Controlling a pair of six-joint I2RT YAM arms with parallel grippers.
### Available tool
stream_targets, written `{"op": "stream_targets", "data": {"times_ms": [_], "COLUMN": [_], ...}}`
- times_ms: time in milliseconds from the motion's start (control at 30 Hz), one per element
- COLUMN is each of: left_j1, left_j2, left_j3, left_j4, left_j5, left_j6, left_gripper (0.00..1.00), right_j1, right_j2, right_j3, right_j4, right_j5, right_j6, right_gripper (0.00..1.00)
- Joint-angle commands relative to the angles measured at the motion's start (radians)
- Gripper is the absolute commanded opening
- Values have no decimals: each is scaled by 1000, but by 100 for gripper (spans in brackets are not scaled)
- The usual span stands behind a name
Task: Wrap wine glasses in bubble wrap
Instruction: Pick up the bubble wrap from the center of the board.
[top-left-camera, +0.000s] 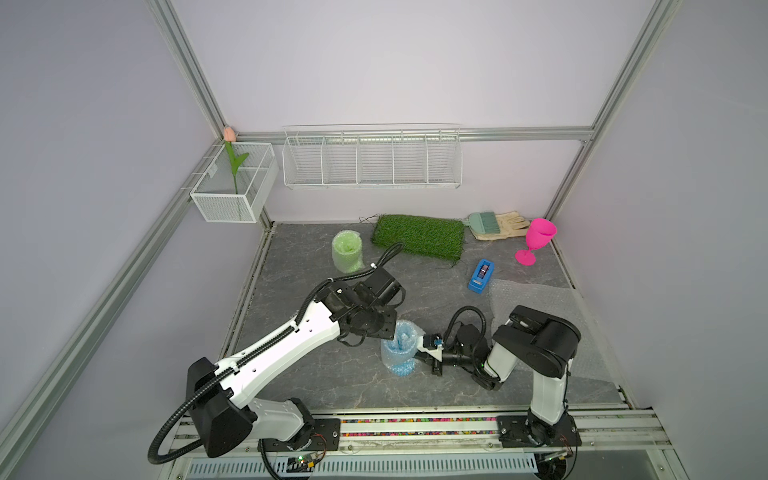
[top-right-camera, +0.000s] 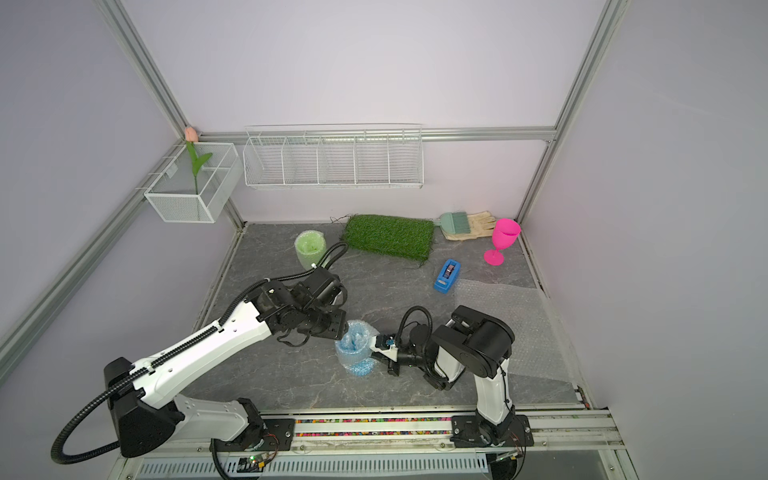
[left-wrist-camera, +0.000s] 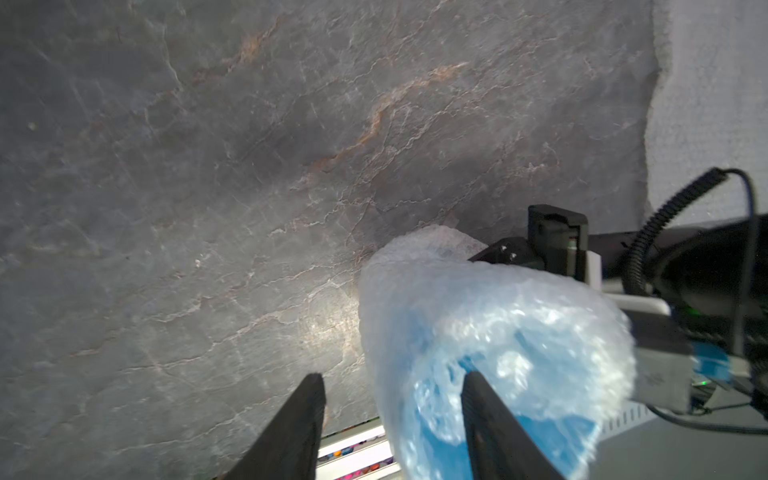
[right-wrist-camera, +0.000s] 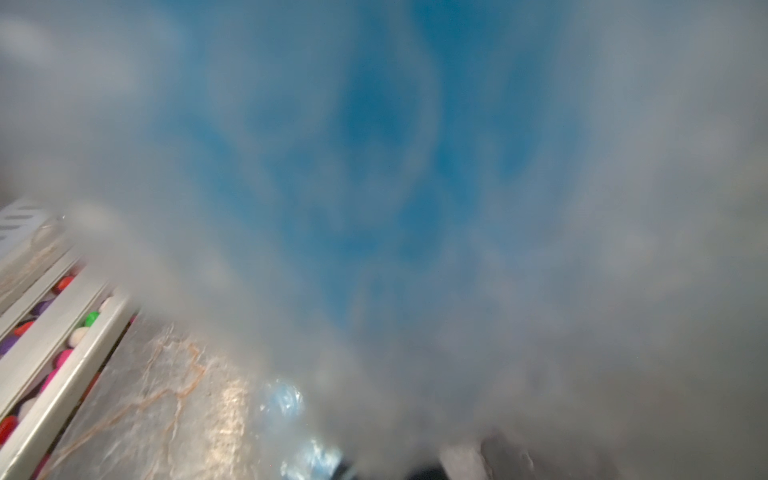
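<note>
A sky blue wine glass (top-left-camera: 398, 347) (top-right-camera: 354, 347) stands upright near the table's front middle, rolled in bubble wrap (left-wrist-camera: 424, 291). My left gripper (left-wrist-camera: 392, 376) hangs open over its top. One finger is inside the wrapped mouth and the other outside, with a clear gap. From the right, my right gripper (top-left-camera: 420, 340) is shut on the wrap's side flap; blurred wrap fills its wrist view. A lime green glass (top-left-camera: 347, 251) stands wrapped at the back left. The hot pink glass (top-left-camera: 536, 241) stands bare at the back right. A flat bubble wrap sheet (top-left-camera: 540, 303) lies at the right.
A blue tape dispenser (top-left-camera: 481, 276) sits right of centre, next to the flat sheet. A green grass mat (top-left-camera: 417, 236) lies at the back, with a brush and gloves (top-left-camera: 496, 224) beside it. White wire baskets (top-left-camera: 372, 160) hang on the back wall. A rail (top-left-camera: 415, 428) runs along the front.
</note>
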Motion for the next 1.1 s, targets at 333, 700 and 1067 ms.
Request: {"op": "stream_targets", "data": {"times_ms": [333, 700, 1067], "left_j1": [0, 171, 381], "left_j2": [76, 254, 746], "left_j3": [-44, 382, 1063], "left_j4": [37, -199, -409], "left_j5": [-6, -157, -176], "left_j6": [-63, 238, 521], "left_gripper": [9, 4, 3], "right_j1": [-12, -35, -19], "right_j2": [-3, -575, -992], "right_j3": [-11, -47, 94], "right_j4": [5, -659, -1255], "right_j5": [33, 114, 217], "right_j6": [27, -20, 20], "right_gripper": [11, 43, 43]}}
